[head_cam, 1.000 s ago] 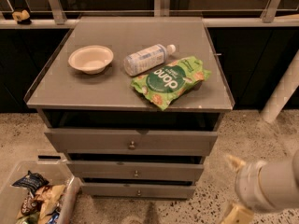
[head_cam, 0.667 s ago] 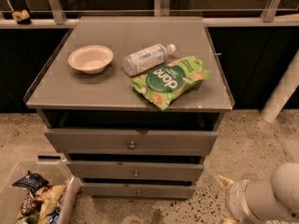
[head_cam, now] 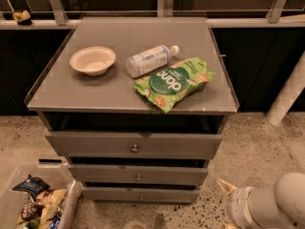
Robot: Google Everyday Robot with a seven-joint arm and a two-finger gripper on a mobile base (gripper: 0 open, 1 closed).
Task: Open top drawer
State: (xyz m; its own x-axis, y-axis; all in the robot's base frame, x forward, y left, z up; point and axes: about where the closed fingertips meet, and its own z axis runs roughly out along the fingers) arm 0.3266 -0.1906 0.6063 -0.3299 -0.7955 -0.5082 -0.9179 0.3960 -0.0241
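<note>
Here, my pale two-finger gripper (head_cam: 228, 206) low at right, fingers wide and empty, speckled stone floor (head_cam: 257, 151) between it and the wide grey wooden top drawer (head_cam: 90, 143), under the grey cabinet top (head_cam: 62, 101) edge.

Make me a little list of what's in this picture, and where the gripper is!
cabinet top: bowl, bottle lying down, green snack bag
top drawer: closed, round knob at centre
gripper: open, low at the right, touching nothing
bin of snacks: bottom left corner
</note>
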